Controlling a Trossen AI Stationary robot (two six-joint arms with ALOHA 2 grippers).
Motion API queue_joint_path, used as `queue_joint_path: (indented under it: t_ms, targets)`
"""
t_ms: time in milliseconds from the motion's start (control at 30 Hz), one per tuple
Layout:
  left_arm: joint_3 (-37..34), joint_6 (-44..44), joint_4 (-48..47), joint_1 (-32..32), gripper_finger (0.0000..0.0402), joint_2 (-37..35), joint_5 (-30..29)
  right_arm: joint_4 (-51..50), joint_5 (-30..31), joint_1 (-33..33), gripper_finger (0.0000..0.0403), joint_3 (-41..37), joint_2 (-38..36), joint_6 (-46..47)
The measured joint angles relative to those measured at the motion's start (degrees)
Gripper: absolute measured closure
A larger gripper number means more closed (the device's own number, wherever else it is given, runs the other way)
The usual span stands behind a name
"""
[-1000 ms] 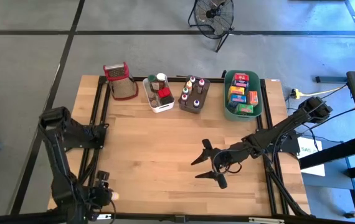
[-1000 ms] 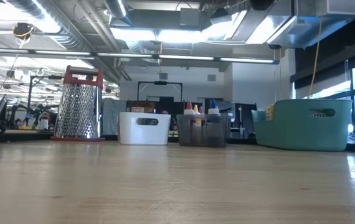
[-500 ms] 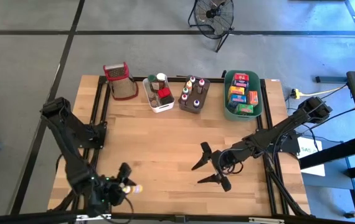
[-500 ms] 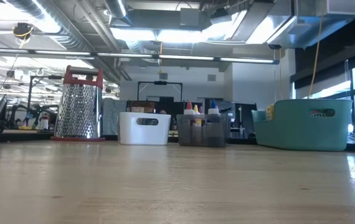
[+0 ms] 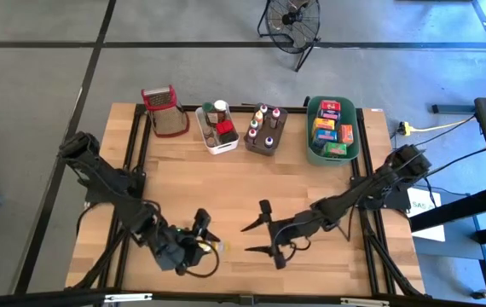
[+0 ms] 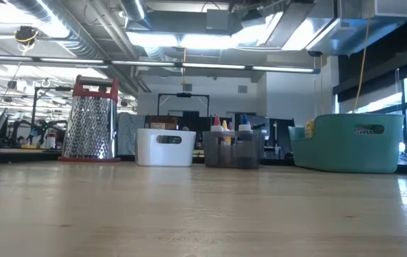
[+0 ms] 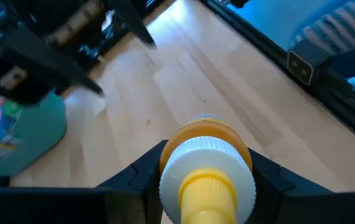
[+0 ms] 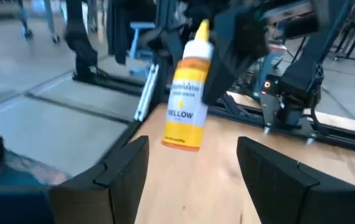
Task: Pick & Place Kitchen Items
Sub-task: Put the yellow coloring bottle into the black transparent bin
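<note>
Left end effector [image 5: 202,242]: gripping yellow bottle [image 8: 188,93] above worktop [image 5: 226,192] front edge.
Right end effector [image 5: 258,239]: gaping empty, facing bottle.
Risk: slipping during handover, dropping off front edge.

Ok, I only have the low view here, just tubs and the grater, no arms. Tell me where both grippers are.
Observer: Both are near the front of the table, out of your frame. The left gripper is front-left; the right gripper faces it from the right.
Operator: Say what the left one carries.
Observer: A small yellow bottle with a white collar and yellow nozzle, clamped between its fingers.
Operator: Report the right one.
Observer: Its fingers are spread wide and hold nothing; the bottle hangs in front of them, tilted.
Operator: Give me the bottle's label.
Observer: The word YELLOW is printed on it.
</note>
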Motion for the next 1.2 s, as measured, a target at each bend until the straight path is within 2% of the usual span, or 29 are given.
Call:
queue_joint_path:
  t_ms: [100,233,300,500,833,1200]
  targets:
    - [0.0,2.0,1.9,2.0,0.0252,0.0,2.6,-2.5,2.4,0.4,0.0157,3.1,3.0,-1.8]
    - [0.0,2.4,2.4,3.6,0.0252,0.1,3.2,-8.7,9.2,0.9,0.0157,7.1,5.3,-1.6]
    - [0.0,2.9,2.4,3.9,0.0252,0.1,3.3,-11.4,10.3,1.1,0.0157,8.8,6.1,-1.5]
    - [0.0,3.5,2.3,4.1,0.0252,0.1,4.4,-12.0,10.2,2.0,0.0141,10.6,6.5,-1.2]
    - [-0.1,4.0,2.3,6.2,0.0252,0.4,5.1,-13.3,9.1,1.3,0.0071,12.8,6.5,-0.1]
    - [-0.1,5.8,2.8,8.8,0.0251,0.4,5.2,-15.0,8.7,-0.4,0.0067,12.8,6.5,1.3]
